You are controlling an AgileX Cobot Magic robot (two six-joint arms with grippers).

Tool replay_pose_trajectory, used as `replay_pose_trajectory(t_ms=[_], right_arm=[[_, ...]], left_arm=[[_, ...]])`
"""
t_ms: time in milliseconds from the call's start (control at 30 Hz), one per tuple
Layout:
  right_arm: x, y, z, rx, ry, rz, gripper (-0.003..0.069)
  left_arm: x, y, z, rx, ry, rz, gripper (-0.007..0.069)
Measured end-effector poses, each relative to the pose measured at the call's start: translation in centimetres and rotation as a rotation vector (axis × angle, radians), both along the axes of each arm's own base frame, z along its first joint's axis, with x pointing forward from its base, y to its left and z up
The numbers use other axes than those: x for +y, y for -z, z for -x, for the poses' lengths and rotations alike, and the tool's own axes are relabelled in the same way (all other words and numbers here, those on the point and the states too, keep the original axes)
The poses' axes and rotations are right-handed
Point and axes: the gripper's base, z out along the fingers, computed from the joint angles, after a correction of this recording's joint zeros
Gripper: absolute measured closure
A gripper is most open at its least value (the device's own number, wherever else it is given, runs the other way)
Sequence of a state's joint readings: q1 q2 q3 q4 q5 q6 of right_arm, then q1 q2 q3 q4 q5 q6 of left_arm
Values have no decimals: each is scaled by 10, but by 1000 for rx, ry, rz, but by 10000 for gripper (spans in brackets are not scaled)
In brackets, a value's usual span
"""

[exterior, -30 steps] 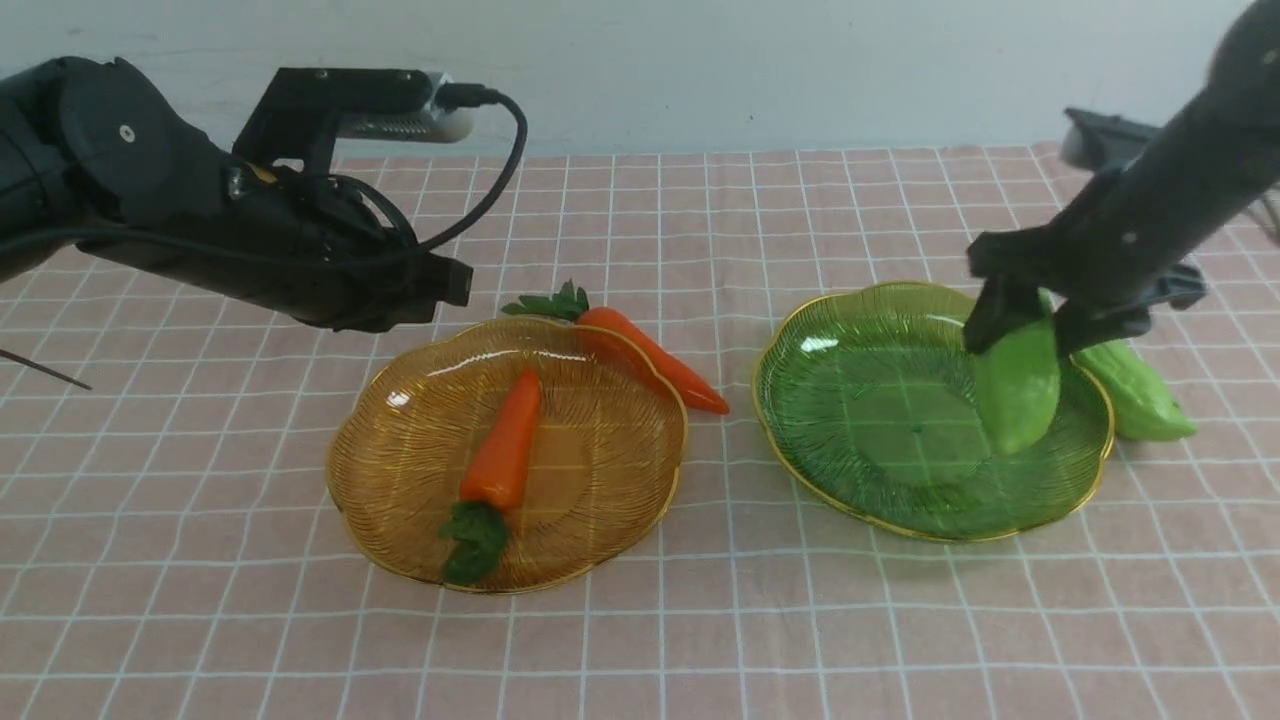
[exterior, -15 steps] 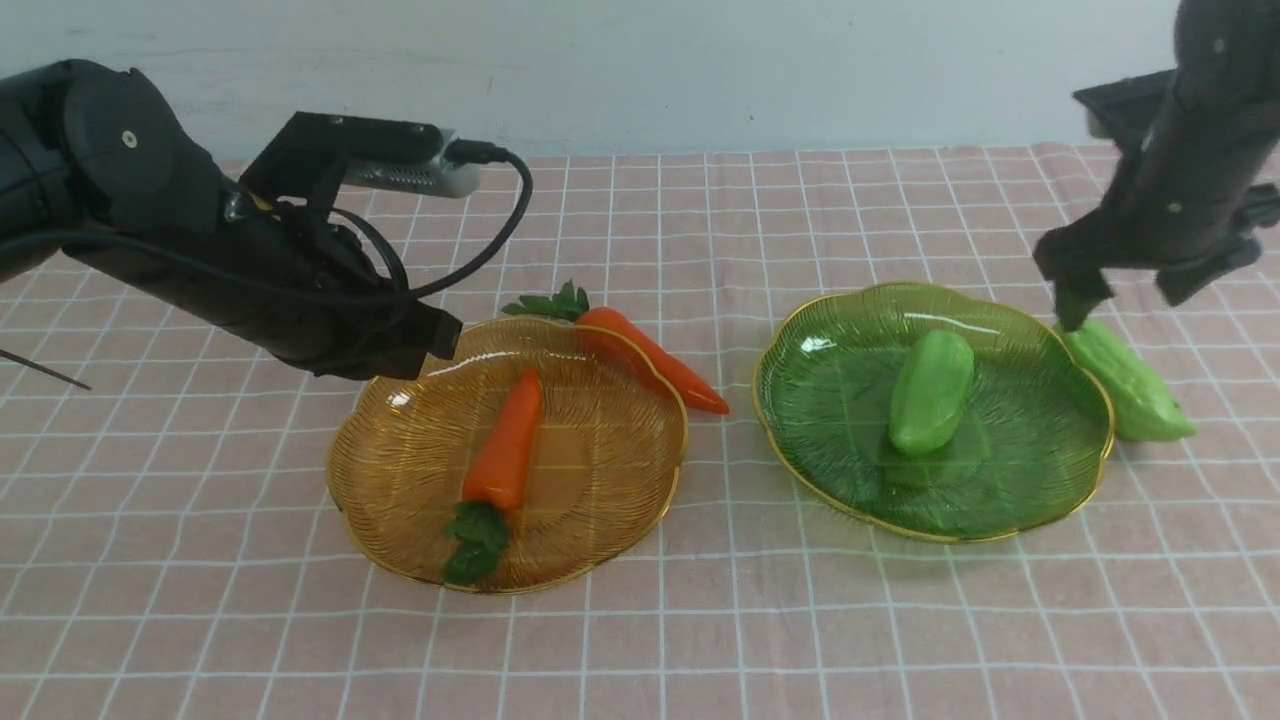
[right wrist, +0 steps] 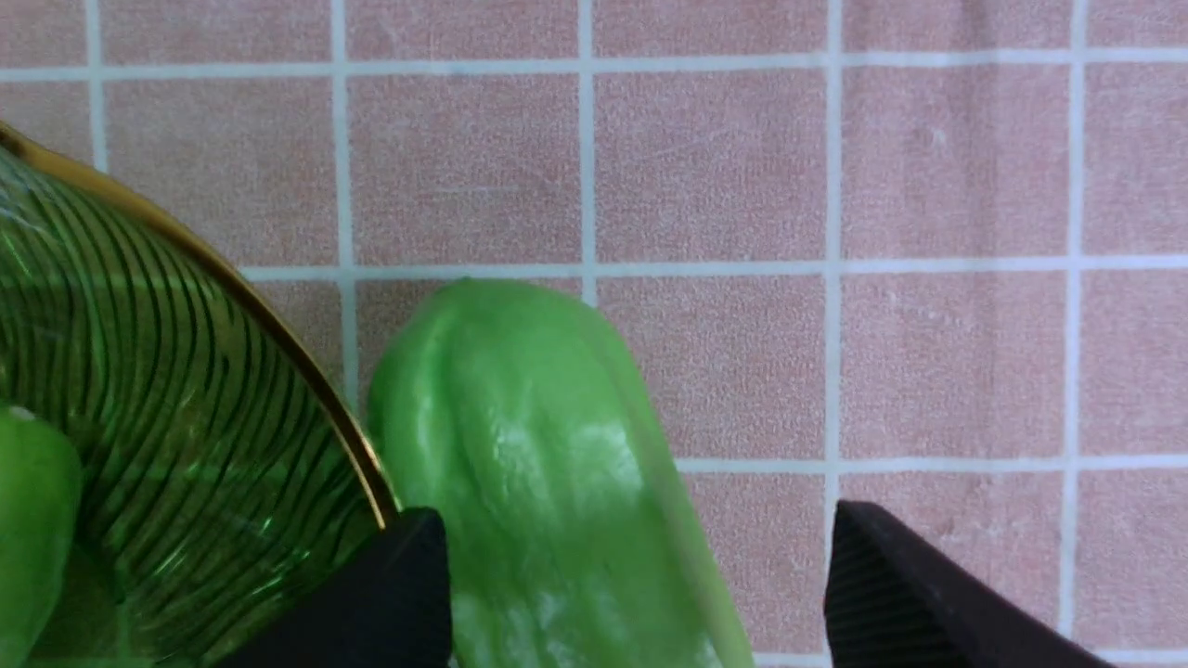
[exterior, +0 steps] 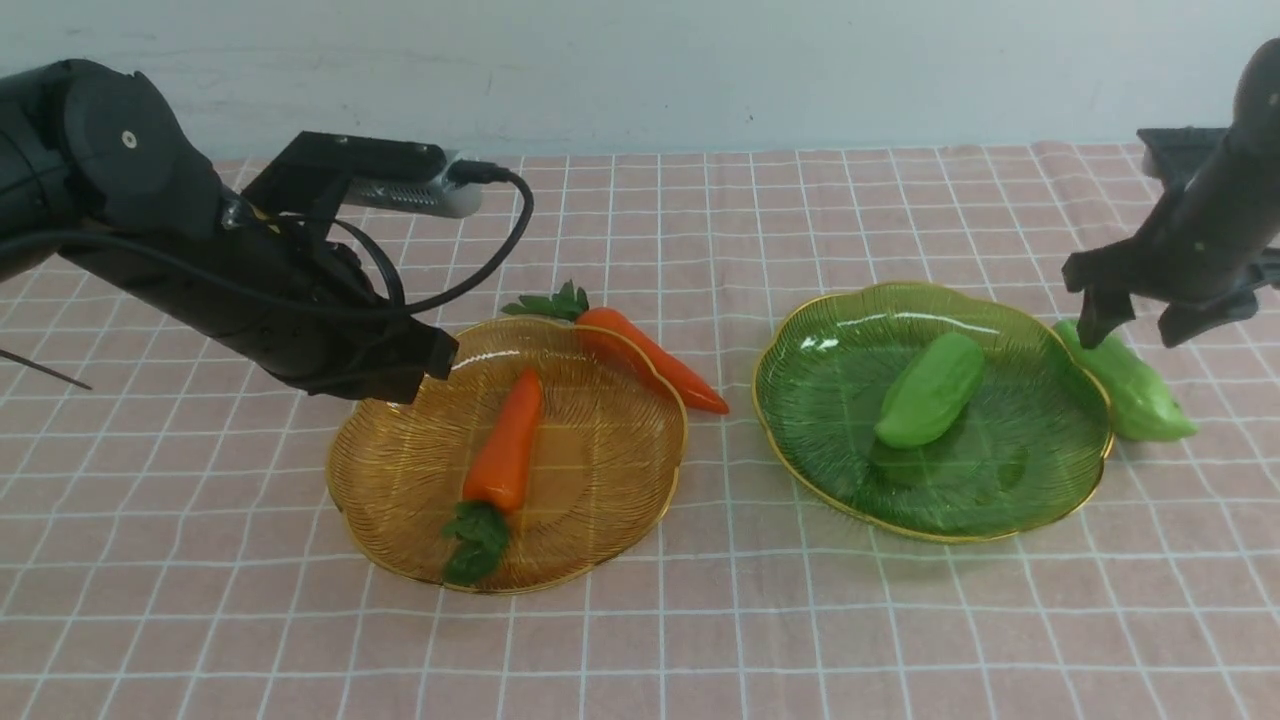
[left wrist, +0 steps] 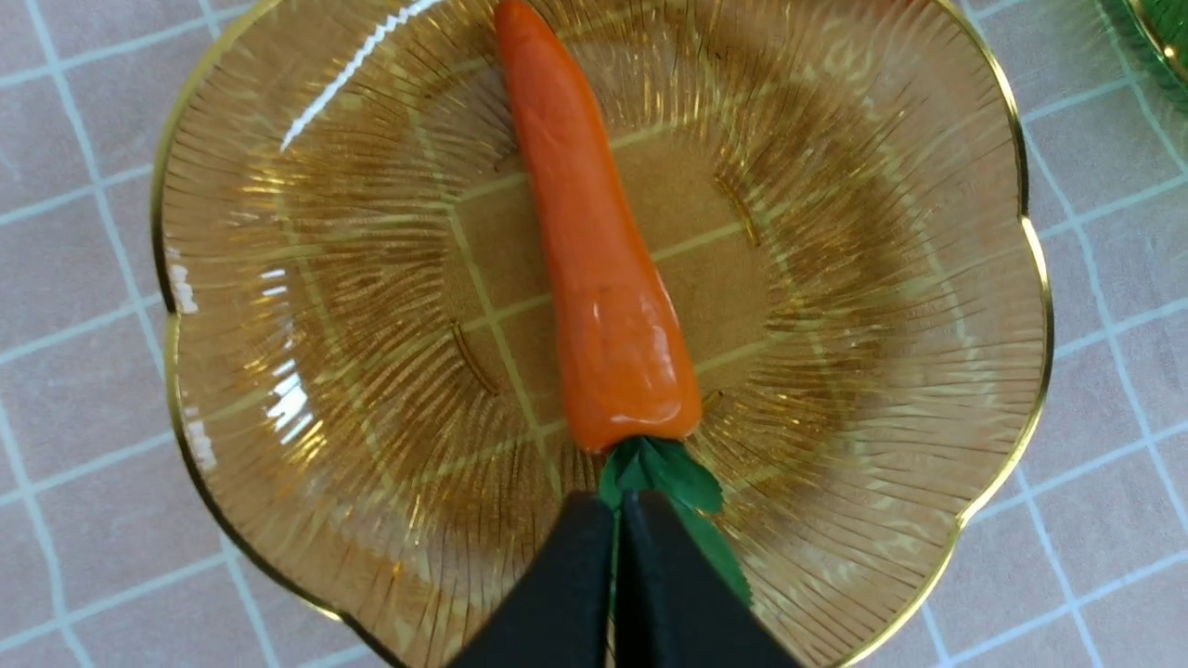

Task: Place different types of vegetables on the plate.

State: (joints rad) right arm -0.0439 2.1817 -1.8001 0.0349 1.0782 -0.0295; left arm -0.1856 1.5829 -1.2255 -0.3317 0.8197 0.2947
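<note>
One carrot [exterior: 505, 440] lies in the amber glass plate [exterior: 350, 500]. A second carrot [exterior: 650, 360] lies on the cloth against that plate's far rim. One green gourd [exterior: 930, 390] lies in the green glass plate [exterior: 790, 330]. The second gourd [exterior: 1140, 385] lies on the cloth by that plate's right rim. My left gripper [exterior: 435, 355] is shut and empty, above the amber plate's back left; in the left wrist view [left wrist: 617, 506] it is over the carrot [left wrist: 603, 278]. My right gripper [exterior: 1135, 325] is open just above the second gourd [right wrist: 538, 464], one finger on each side.
A pink cloth with a white grid [exterior: 640, 640] covers the table. A pale wall [exterior: 700, 70] runs behind the table's far edge. The two plates stand side by side with a narrow gap between them. A thin dark rod [exterior: 45, 368] shows at the far left.
My right gripper let go of the gourd, which now lies in the green plate, then moved right and opened over the second gourd. My left arm sank slightly.
</note>
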Motion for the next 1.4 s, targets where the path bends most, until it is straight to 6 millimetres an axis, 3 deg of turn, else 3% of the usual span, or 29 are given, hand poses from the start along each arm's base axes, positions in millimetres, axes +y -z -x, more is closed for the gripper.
replay_pose_trajectory(t_ms=[133, 400, 800, 1000, 1100, 1200, 1300, 1400], right_arm=[[-1, 10, -2, 11, -13, 12, 164], [-13, 8, -4, -5, 14, 138, 164], [-19, 10, 0, 33, 213, 26, 134], [-15, 42, -2, 123, 261, -73, 95], [-16, 46, -3, 129, 262, -71, 116], [-17, 44, -3, 131, 243, -58, 250], [-20, 26, -5, 133, 215, -13, 240], [-18, -17, -14, 24, 209, -44, 240]], left_arm=[[0, 1, 2, 16, 8, -10, 628], [1, 2, 3, 34, 16, -18, 628], [1, 2, 3, 35, 15, -18, 628], [1, 2, 3, 38, 13, -17, 628], [1, 2, 4, 44, 15, -17, 628], [1, 2, 5, 54, 18, -18, 628], [1, 2, 5, 54, 18, -18, 628], [1, 1, 2, 20, -2, -6, 628]])
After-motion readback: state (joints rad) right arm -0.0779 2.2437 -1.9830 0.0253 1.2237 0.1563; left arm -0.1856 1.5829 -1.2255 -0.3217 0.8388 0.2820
